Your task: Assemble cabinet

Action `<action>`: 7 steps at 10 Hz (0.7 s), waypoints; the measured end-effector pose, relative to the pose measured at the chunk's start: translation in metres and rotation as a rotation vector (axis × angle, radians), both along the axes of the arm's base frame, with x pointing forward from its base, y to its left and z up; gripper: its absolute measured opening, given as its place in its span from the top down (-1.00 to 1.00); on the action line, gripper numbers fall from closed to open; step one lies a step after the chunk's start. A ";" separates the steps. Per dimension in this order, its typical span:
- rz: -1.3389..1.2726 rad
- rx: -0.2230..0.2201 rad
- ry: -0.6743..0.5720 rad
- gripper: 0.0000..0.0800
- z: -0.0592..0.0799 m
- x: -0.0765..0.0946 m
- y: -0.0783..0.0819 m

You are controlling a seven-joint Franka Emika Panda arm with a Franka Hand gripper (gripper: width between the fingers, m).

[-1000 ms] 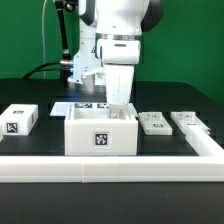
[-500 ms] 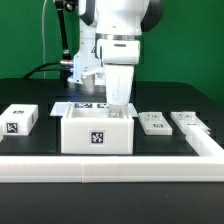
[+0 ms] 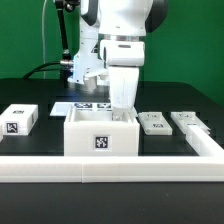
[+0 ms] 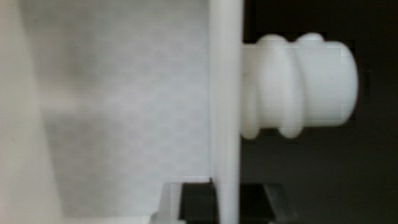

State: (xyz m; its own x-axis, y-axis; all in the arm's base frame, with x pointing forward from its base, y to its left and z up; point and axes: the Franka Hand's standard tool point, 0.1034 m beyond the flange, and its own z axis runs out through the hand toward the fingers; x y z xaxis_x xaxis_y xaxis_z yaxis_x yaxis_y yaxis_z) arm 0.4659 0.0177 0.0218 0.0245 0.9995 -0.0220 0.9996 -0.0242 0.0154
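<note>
The cabinet (image 3: 100, 136) is a white open-topped box with one black-and-white tag on its front, standing mid-table just behind the front rail. My gripper (image 3: 122, 108) reaches down from above onto its rim at the exterior view's far right corner. In the wrist view, a thin white cabinet wall (image 4: 226, 100) runs between my two dark fingers (image 4: 196, 203), which are closed against it; my gripper (image 4: 228, 200) is shut on this wall. A white ribbed round knob (image 4: 302, 85) sticks out from the wall's outer side.
A small tagged white block (image 3: 20, 120) lies at the exterior view's left. Two flat white panels (image 3: 153, 123) (image 3: 190, 122) lie at the right. The marker board (image 3: 85, 105) lies behind the cabinet. A white border rail (image 3: 110, 166) runs along the front and right.
The cabinet, held by my gripper, shifted slightly to the exterior view's left, then back to the right and a little lower in the picture. The other parts have not moved.
</note>
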 end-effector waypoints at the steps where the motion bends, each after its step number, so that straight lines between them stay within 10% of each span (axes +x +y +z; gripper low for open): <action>1: 0.005 0.000 -0.004 0.91 0.000 0.010 0.003; 4: -0.033 0.024 -0.040 0.91 0.000 0.042 0.042; 7: -0.032 0.026 -0.043 0.91 0.001 0.045 0.045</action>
State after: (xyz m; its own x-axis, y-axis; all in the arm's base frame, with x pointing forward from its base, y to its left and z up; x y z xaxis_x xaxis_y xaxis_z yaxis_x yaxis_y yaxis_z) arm 0.5106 0.0626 0.0224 0.0568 0.9984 0.0054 0.9967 -0.0570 0.0576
